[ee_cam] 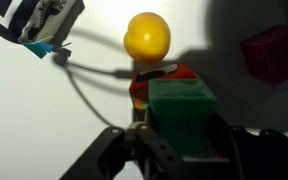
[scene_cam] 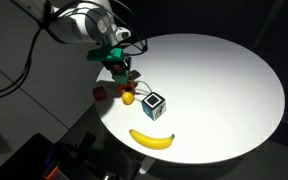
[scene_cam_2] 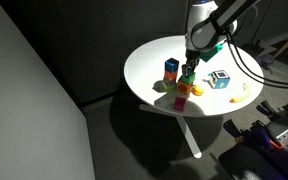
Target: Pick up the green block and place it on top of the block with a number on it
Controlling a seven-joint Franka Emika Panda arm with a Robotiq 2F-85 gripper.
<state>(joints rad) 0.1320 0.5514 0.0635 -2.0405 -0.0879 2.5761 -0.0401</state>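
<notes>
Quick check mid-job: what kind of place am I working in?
Probably a lab or test room: a round white table holding a banana and a cube, loose cables, and equipment beside it.

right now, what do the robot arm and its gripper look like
The arm is built of rounded white segments with dark joints. A teal-green bracket sits at the wrist, above the black two-finger gripper. Black cables loop off the arm. No markings are legible.

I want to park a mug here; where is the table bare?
Bare: the broad tabletop beyond the black-and-white cube and banana. Crowded: the rim beneath the gripper, holding the green block, beside the yellow ball and pink cube.
</notes>
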